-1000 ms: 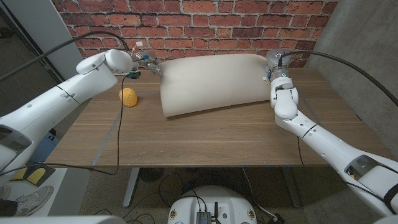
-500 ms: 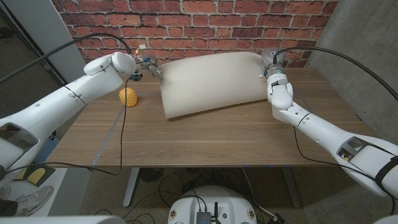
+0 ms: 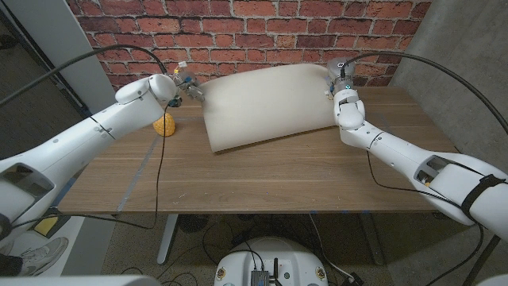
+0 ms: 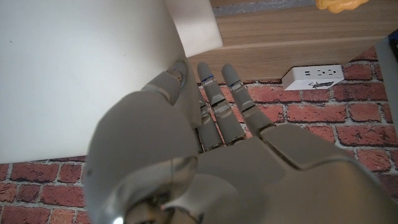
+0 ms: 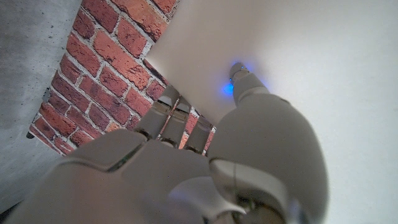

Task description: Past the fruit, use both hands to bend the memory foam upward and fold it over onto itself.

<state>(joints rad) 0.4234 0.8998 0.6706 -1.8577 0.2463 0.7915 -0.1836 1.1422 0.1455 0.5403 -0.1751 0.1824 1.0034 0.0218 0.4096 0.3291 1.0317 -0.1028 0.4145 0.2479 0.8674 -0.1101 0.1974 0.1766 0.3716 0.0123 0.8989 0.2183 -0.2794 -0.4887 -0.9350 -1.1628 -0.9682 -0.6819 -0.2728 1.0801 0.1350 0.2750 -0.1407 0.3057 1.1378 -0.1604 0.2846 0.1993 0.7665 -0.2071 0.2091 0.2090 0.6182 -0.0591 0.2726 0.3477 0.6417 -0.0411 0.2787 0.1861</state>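
Foam [image 3: 266, 105] bent up at far edge.
Your L hand [image 3: 184, 83] & R hand [image 3: 337, 73] each grip a far corner; fruit [image 3: 165, 124] sits left.

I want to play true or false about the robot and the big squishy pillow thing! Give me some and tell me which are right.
1. Both hands grip the memory foam: the left hand at one far corner, the right hand at the other. True.
2. The foam lies flat on the table. False: its far edge is lifted up and curved.
3. The yellow fruit sits on top of the foam. False: it sits on the table beside the foam, under the left arm.
4. A brick wall stands behind the table. True.
5. The foam is already folded in half. False: it is only bent upward, not yet folded over.
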